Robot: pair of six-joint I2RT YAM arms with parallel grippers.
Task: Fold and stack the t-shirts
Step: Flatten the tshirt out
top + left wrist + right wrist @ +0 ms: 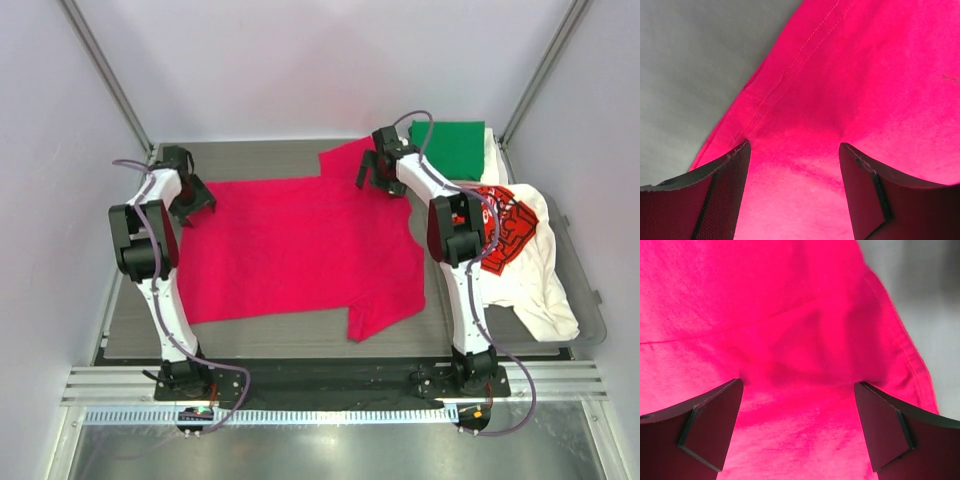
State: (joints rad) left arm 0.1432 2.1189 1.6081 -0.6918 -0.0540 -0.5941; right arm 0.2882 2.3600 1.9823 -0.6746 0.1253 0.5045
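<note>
The red t-shirt (pixel 300 250) lies flat on the table (pixel 260 160), long from side to side, with the left gripper (pixel 195 205) open just over its far left corner and the right gripper (pixel 372 178) open just over its far right corner, neither one holding cloth.

near mat (pixel 270 335) free, bin (pixel 593 300) right (heaped t-shirts (pixel 535 285))

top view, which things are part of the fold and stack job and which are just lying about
Part of the job:
magenta-red t-shirt, spread flat
green t-shirt, folded
white printed t-shirt, crumpled

Just there:
grey table
clear tray at the right
</note>
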